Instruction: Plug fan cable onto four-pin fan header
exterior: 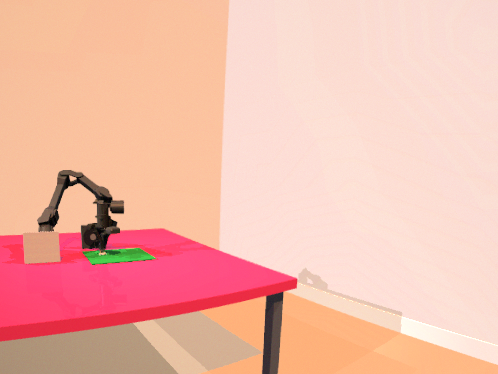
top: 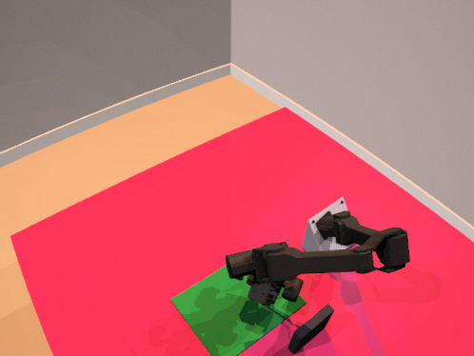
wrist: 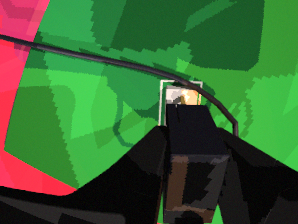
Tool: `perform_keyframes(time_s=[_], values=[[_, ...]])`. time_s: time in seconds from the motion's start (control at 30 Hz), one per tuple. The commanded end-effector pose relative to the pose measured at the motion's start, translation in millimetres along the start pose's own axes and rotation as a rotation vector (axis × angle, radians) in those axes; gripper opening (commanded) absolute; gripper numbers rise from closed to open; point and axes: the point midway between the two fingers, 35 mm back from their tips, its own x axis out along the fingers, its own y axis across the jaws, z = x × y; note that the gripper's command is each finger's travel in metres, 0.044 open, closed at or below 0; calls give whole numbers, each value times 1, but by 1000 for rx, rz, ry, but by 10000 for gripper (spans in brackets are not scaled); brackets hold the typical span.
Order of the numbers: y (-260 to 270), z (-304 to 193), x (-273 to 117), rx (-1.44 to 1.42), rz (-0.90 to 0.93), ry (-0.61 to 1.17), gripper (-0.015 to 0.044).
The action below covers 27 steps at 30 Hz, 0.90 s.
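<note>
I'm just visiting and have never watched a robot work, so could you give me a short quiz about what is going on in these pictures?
1. True or false: the claw is shut on the dark plug at the end of the cable.
2. What lies directly under the claw? A) the green board B) the bare red table C) the black fan
3. Fill in: in the wrist view, the small white-framed header shows just beyond the plug's ____ end.

Key: 1 true. 2 A. 3 far. Whether the plug has begun to enter the header cannot be told from these views.
</note>
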Motion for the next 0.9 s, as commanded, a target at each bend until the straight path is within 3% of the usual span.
perform_keyframes(time_s=[0.0,0.87], values=[[0,0,1,4,2,-4,0],[0,0,8,4,2,-4,0]])
